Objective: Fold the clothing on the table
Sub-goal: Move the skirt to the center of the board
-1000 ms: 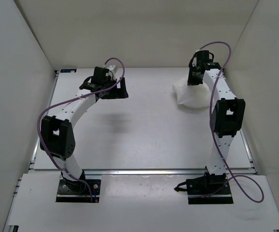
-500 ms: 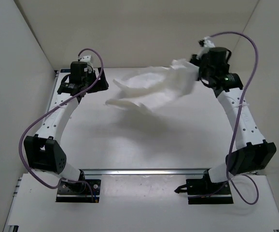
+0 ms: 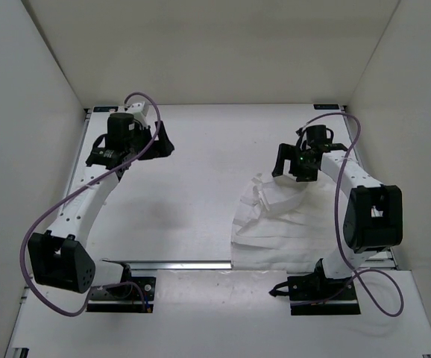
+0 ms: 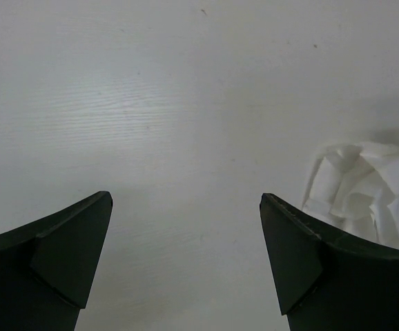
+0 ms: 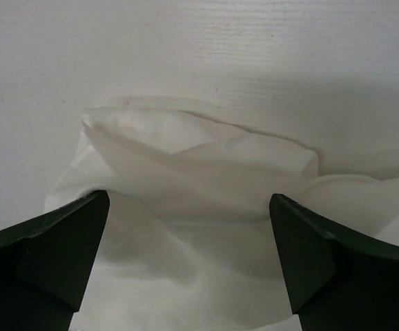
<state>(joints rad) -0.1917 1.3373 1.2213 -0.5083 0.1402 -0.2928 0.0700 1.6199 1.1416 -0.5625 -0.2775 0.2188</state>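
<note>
Since half a second ago the thin, wrinkled white fabric garment [image 3: 275, 239] has dropped out of the air and out of the right gripper [image 3: 290, 165]. It now lies on the matte white flat table [image 3: 193, 194], in its near right part. The garment's flatter near edge lies at the metal rail [image 3: 178, 264] along the table's near side. Farther in, it rises into a crumpled bunch. The right gripper hovers just over that bunch with its black jaws spread wide and nothing between them. Its wrist view shows a folded ridge of cloth below the gap. At the far left, well apart from the garment, the left gripper [image 3: 163, 142] stands released over bare table. Its wrist camera catches the crumpled fabric at the right edge.
</note>
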